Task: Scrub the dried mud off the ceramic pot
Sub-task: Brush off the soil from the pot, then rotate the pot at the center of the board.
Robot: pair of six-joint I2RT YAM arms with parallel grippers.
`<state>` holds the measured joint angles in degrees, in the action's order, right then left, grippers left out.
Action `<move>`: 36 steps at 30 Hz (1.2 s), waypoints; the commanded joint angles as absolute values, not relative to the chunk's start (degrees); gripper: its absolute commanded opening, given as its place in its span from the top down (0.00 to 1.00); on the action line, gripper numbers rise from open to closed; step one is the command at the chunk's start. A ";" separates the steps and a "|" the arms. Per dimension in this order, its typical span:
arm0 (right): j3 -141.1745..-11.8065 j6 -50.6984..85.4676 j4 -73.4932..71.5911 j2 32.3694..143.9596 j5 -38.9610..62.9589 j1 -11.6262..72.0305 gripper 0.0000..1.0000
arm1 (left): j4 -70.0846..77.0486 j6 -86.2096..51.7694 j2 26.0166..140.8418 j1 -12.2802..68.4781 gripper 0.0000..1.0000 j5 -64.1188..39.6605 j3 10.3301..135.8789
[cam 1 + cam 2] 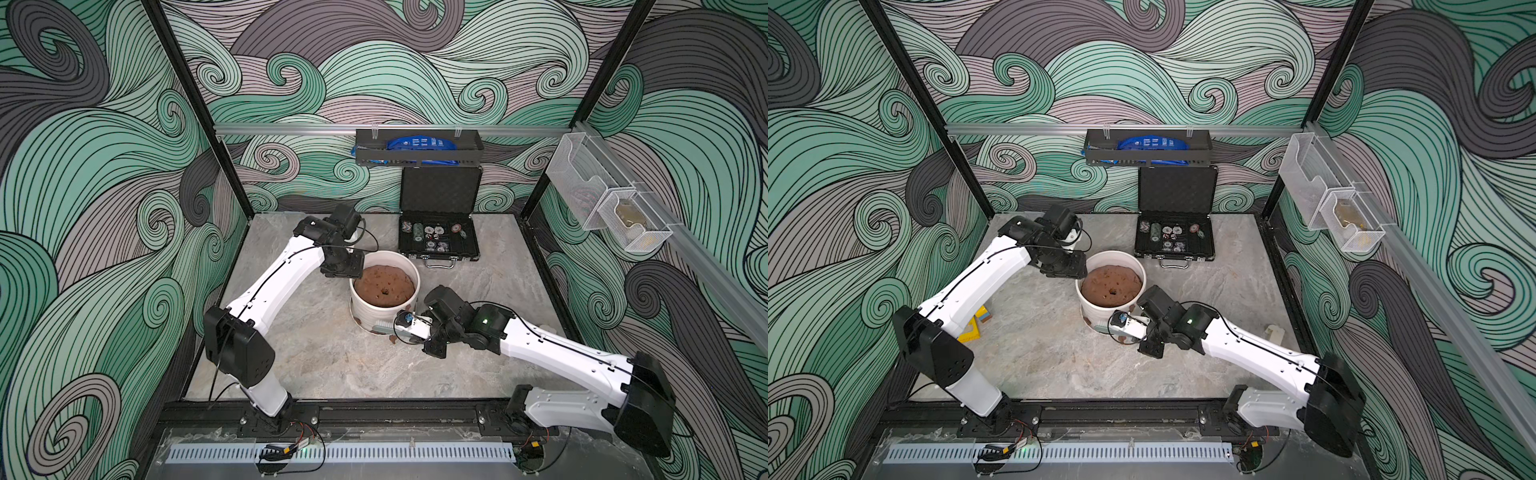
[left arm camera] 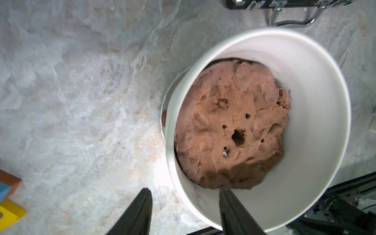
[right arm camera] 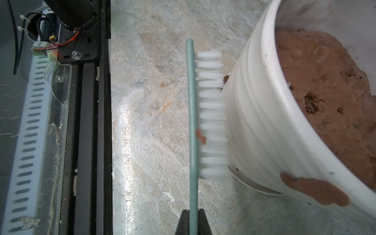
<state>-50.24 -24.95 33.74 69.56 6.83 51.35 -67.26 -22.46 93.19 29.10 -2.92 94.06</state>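
TABLETOP SCRUB: a grey, marble-veined stone tabletop (image 1: 332, 357) lies inside a booth whose walls (image 1: 104, 208) swirl with green, grey and mauve wave patterns; at the back an open black case of poker chips (image 1: 438, 245) stands beneath a black metal wall shelf (image 1: 419, 160) holding a blue packet (image 1: 415, 143), its white print too small to read; clear mesh bins (image 1: 602, 199) hang on the wall to my right. Mid-table stands the wide white ribbed ceramic pot (image 1: 368, 311), filled with a brown soil mound (image 1: 384, 284); my right claw (image 3: 193, 218) is clamped on the teal handle of a white-bristled scrubbing brush (image 3: 192, 101), its bristles against the pot's ribbed wall; a reddish-brown patch of dried mud (image 3: 313, 189) clings to the outer wall near the rim, and a smaller smear sits in the bristles; my left claw (image 2: 185, 191) has its jaws apart astride the pot's rim, gripping nothing.
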 commanded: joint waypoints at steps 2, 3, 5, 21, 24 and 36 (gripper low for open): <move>-51.52 -25.25 34.36 68.04 8.70 51.06 1.00 | -64.39 -35.49 90.36 32.48 0.45 -0.70 90.42; -51.57 -25.23 34.37 67.95 8.60 51.06 1.00 | -64.18 -36.01 90.50 32.89 0.45 -1.00 89.98; -51.62 -25.22 34.45 67.89 8.24 51.08 1.00 | -64.70 -37.62 91.07 33.45 0.47 0.10 89.49; -51.40 -25.05 34.54 67.76 7.98 51.06 1.00 | -63.45 -39.12 94.70 34.75 0.74 2.79 85.83; -51.32 -24.96 34.38 67.63 8.00 51.06 1.00 | -63.36 -38.68 95.36 34.77 0.79 3.21 86.05; -50.85 -24.19 32.93 68.01 8.49 51.07 1.00 | -64.47 -32.94 98.75 34.16 0.92 7.59 90.63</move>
